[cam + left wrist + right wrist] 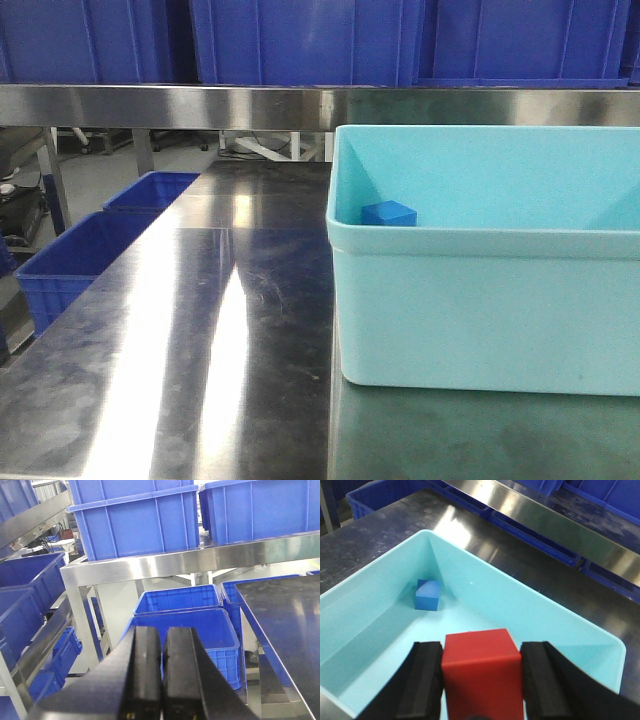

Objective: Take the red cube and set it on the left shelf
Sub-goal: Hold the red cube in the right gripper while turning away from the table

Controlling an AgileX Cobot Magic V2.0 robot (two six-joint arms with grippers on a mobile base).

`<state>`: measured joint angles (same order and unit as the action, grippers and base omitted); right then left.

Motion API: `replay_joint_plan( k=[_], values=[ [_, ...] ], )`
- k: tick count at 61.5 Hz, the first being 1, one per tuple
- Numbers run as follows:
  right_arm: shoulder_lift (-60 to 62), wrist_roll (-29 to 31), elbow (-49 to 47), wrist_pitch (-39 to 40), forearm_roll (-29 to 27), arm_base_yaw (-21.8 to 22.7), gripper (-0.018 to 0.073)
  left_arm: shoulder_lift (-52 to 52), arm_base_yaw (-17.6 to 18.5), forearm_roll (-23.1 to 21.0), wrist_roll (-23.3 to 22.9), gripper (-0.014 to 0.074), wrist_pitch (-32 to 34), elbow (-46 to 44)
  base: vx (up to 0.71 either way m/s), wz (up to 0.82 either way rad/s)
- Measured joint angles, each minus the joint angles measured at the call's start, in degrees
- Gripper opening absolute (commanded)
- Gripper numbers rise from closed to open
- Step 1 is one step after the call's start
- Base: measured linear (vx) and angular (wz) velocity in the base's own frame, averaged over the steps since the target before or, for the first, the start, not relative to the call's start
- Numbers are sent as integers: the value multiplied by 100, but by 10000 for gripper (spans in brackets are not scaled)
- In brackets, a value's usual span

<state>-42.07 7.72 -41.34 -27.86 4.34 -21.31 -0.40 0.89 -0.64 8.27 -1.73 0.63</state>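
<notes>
The red cube [479,665] sits low centre in the right wrist view, clamped between the right gripper [483,680] fingers over a cyan bin [530,592]. A blue cube [428,594] lies in the bin's upper left. The left gripper [162,665], at the bottom of its frame, has its fingers nearly closed on nothing, with the shelf [165,562] across the top.

- The left gripper [161,672] is held nearly closed, its two black fingers [145,670] a narrow gap apart.
- The right gripper [482,680] is clamped on the red cube [479,655], a black pad [425,680] set against each side.
</notes>
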Motion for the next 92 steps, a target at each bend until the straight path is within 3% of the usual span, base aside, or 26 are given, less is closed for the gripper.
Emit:
replay_joint_plan(
  k=[28, 92],
  values=[
    [0, 0, 0, 0, 0, 0, 49, 0, 0, 0, 0, 106, 0, 0, -8, 12],
    [0, 0, 0, 0, 0, 0, 49, 0, 0, 0, 0, 106, 0, 0, -13, 37]
  ],
)
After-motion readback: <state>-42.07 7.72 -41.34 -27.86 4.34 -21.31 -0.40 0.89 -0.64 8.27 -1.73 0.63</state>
